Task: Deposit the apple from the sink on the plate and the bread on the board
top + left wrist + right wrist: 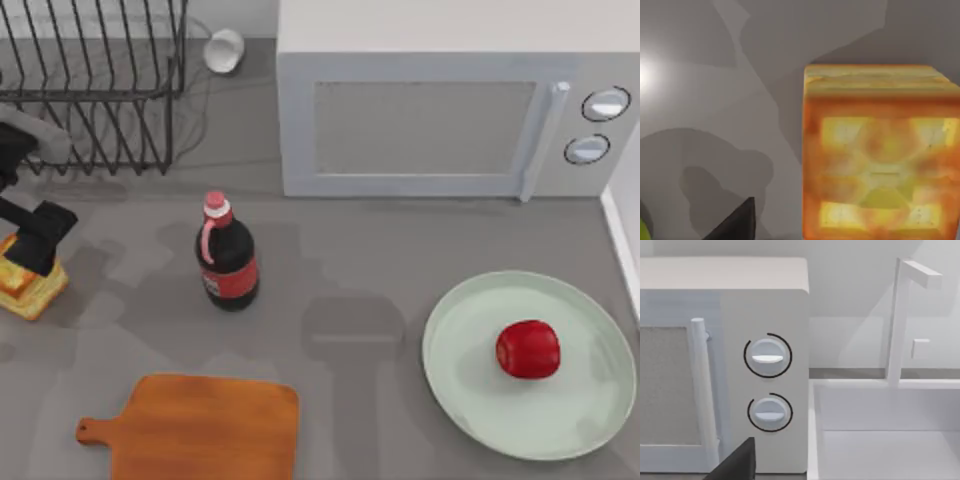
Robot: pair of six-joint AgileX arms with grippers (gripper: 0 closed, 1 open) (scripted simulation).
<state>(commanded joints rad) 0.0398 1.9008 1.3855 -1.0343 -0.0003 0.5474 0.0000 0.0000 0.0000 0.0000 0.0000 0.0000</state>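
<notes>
My left claw (38, 240) hangs over the bread (28, 287), grip state unclear, aiming to carry it to the board (200, 430); apple (528, 349) sits on plate (480, 400).

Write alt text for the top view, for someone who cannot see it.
A red apple sits on a pale green plate at the table's right, while the left gripper is over a bread chunk at the far left. A wooden board lies at the front, with a cola bottle, dish rack and microwave behind.
</notes>
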